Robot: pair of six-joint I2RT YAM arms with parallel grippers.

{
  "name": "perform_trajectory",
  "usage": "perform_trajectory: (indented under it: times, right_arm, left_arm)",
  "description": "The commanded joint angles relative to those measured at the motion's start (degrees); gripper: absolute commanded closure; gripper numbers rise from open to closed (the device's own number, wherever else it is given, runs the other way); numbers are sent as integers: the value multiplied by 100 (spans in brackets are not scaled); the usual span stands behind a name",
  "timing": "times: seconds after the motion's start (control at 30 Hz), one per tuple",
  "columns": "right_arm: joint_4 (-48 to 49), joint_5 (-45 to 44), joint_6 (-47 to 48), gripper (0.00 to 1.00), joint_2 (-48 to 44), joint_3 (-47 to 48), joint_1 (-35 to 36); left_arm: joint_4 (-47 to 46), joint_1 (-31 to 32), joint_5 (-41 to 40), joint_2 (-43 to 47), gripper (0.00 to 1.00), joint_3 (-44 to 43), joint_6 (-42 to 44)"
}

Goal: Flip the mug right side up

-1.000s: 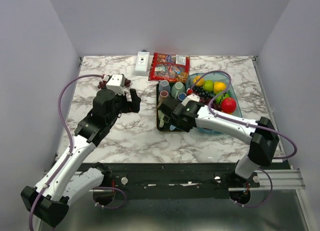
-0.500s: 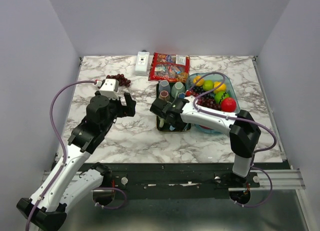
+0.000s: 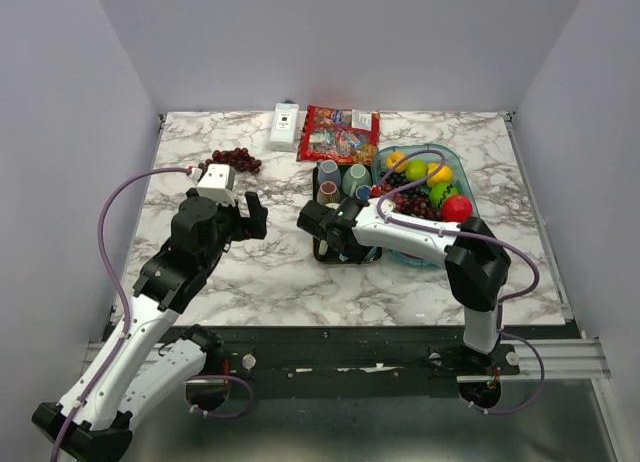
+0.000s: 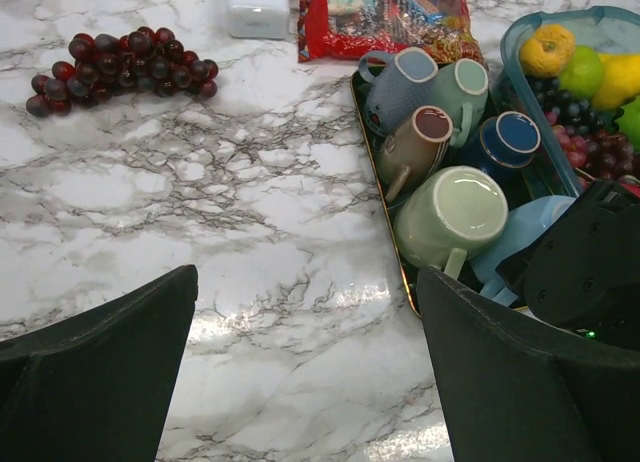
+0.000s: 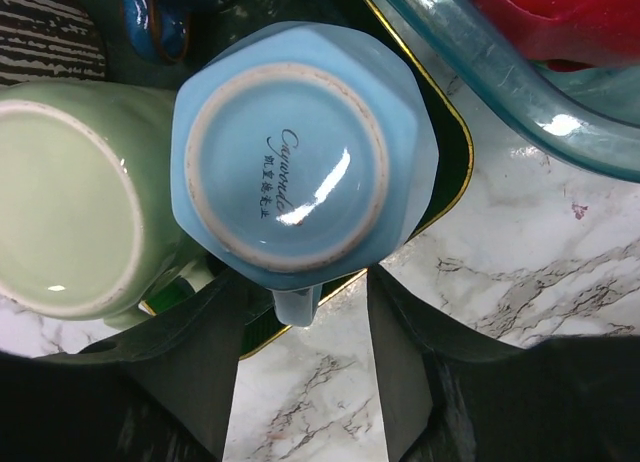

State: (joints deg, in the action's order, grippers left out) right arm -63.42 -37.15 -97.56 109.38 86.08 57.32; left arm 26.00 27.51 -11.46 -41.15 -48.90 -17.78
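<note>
Overhead from behind; left wrist farther, right wrist close, sharing pale-blue mug (image 5: 290, 152).

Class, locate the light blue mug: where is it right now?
Right wrist view, centre: the light blue mug sits upside down at the tray edge, beside the green mug.

Standing here, I see a marble-patterned table (image 3: 250, 272), white with grey veins, boxed in on three sides by plain, pale lilac-grey walls: the back wall (image 3: 340, 42), the left wall (image 3: 60, 132) and the right wall (image 3: 590, 132), each meeting the tabletop at its edge. Along the table's near edge runs a black rail (image 3: 340, 347), with a silver aluminium bar (image 3: 575, 357) at its right end and a dull grey metal surface (image 3: 380, 427) below it. The light is soft and even, throwing only faint shadows, and in the left wrist view it leaves a bright sheen on the glossy tabletop.
</note>
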Motion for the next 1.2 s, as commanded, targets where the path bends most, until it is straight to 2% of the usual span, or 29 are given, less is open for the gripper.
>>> perform_trajectory:
  times: [0.0, 0.23, 0.27, 0.33, 0.43, 0.57, 0.87, 1.17]
  right_arm:
    - [-206, -162, -360, 44, 162, 75, -10]
    - [-145, -82, -369, 54, 259, 14, -160]
    - [-110, -82, -352, 59, 268, 22, -151]
    - [-92, -91, -299, 62, 294, 31, -160]
    - [-83, -56, -238, 73, 347, 40, -169]
    - [-13, -38, -167, 99, 356, 49, -177]
    - [84, -337, 79, 100, -4, 14, -160]
    - [-355, -961, 158, 100, -1181, 40, 69]
  left_arm:
    - [37, 9, -181, 37, 1, 48, 99]
    - [19, 9, -119, -78, 1, -31, 196]
    - [28, 9, -137, -78, 1, -40, 196]
    - [37, 9, -163, -69, 1, -31, 187]
    - [19, 9, -181, -43, 1, 21, 143]
    - [28, 18, -181, -16, 1, 57, 126]
    - [63, 9, -146, 36, 1, 30, 82]
    - [28, 18, 127, 54, 1, 4, -94]
